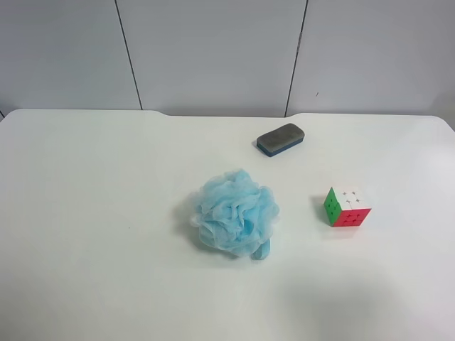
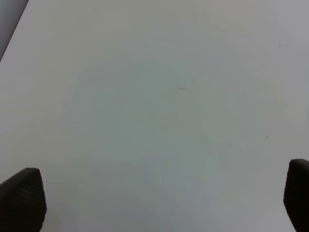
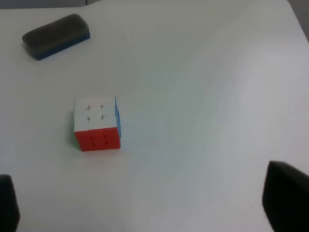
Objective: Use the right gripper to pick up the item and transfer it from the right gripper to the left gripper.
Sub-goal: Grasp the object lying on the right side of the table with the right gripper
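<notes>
White tabletop [image 1: 85, 213] carries everything. Fluffy blue sponge [image 1: 234, 212] sits mid-table, grey-and-blue eraser [image 1: 281, 138] nearer the wall [image 1: 213, 50], the cube [image 1: 347, 206] apart from both, resting before my right gripper [image 3: 147, 203], spread wide. My left gripper [image 2: 159, 198] gapes too, over plain tabletop.

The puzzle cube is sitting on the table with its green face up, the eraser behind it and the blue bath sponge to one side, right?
Not quite: the puzzle cube has its white face up; green is on a side, as the exterior high view shows. It does sit on the table, eraser behind it, blue bath sponge to one side.
</notes>
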`<state>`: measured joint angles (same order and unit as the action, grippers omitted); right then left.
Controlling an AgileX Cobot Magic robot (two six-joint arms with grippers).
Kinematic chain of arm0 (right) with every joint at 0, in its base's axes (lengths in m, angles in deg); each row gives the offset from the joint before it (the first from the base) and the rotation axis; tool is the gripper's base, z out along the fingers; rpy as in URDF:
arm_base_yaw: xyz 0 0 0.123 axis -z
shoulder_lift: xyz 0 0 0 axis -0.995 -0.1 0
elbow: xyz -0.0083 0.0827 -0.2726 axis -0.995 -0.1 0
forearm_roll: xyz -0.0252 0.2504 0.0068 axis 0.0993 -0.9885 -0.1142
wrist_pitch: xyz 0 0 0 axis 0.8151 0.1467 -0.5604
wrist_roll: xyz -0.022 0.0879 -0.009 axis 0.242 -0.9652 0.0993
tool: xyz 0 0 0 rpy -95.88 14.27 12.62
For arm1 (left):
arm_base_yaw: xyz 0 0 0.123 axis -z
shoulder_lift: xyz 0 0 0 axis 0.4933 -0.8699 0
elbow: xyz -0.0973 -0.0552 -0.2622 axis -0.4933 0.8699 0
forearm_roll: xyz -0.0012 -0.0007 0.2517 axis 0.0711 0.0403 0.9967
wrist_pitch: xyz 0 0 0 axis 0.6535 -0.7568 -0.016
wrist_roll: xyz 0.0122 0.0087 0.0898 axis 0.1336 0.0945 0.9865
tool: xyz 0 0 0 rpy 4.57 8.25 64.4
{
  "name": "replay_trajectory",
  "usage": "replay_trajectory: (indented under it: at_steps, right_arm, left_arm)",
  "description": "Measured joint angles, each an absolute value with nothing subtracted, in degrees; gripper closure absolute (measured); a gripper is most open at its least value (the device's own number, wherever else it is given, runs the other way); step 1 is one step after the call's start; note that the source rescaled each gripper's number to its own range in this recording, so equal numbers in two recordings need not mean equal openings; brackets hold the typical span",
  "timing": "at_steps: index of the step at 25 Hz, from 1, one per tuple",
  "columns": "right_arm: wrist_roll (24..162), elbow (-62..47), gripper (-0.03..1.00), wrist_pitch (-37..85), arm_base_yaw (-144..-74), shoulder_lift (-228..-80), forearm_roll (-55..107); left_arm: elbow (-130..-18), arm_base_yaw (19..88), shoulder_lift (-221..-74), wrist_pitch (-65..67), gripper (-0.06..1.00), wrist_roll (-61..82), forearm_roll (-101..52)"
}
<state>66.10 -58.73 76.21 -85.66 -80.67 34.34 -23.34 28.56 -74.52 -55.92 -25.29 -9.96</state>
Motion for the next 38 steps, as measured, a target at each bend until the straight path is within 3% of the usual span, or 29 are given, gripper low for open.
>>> replay_trajectory:
  at_steps: [38]
  right_arm:
    - [65.9, -58.7, -0.03, 75.5, -85.7, -80.7, 34.3]
  left_arm:
    - [-23.3, 28.6, -74.5, -55.9, -0.05, -24.9, -9.5]
